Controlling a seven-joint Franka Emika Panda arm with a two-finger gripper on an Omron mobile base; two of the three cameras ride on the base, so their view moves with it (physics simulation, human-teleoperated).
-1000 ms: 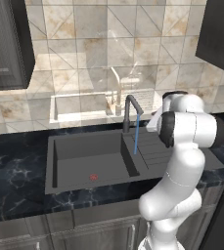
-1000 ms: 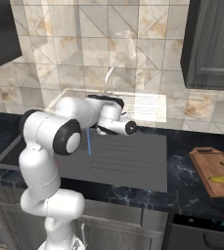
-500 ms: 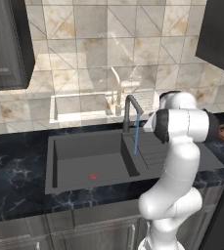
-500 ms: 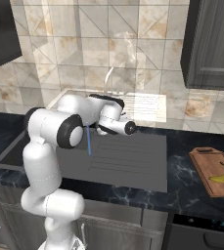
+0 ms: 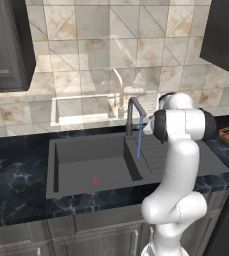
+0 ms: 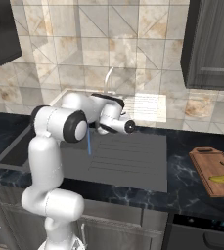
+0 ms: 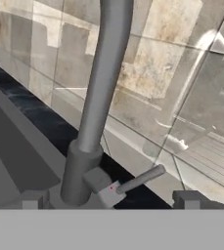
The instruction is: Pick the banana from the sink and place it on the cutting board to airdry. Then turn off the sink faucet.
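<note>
Already the first half of the task looks done: the small curved yellow banana (image 6: 223, 173) lies on the flat brown wooden cutting board (image 6: 207, 159), on the dark counter to the right of the dark grey rectangular sink (image 5: 93, 159), and well apart from it. The basin itself holds nothing except a small red drain ring (image 5: 95, 181).

What is left is the slim dark grey sink faucet (image 5: 133, 113). A thin blue stream of water (image 5: 139, 140) falls from its spout, so I judge it is not yet turned off.

The two-finger gripper (image 7: 109, 201) has its fingers wide apart and holds nothing. In the hand view it faces the base of the faucet, and the thin grey lever (image 7: 142, 178) stands between the two tips, close but not touched as far as I can see. Pushing this lever should be the remaining step.
</note>
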